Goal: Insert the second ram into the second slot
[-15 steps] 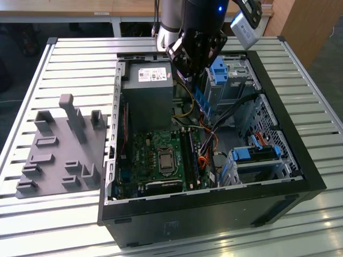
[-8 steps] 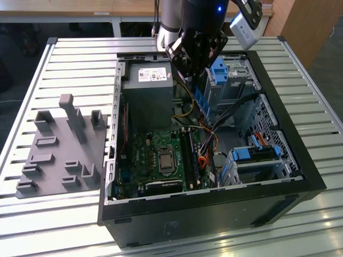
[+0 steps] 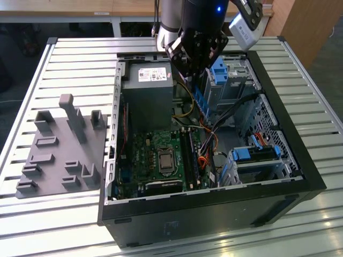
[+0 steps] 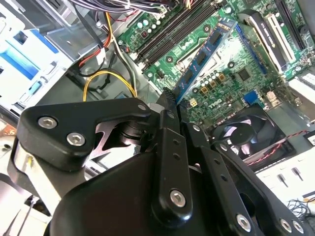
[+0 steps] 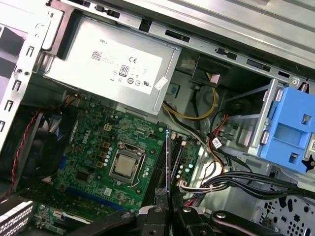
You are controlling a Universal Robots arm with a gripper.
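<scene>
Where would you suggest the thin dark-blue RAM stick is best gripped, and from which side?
Probably by the two flat faces at its upper end, from above, as the black gripper does now: the thin dark-blue RAM stick is a flat blade hanging below it.

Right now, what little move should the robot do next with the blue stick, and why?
Probably turn it a little to line it up with the slots before lowering. The gripper is shut on the second ram, which hangs above the motherboard, not yet touching the long black slots; in the first wrist view its edge looks a little askew to them.
</scene>
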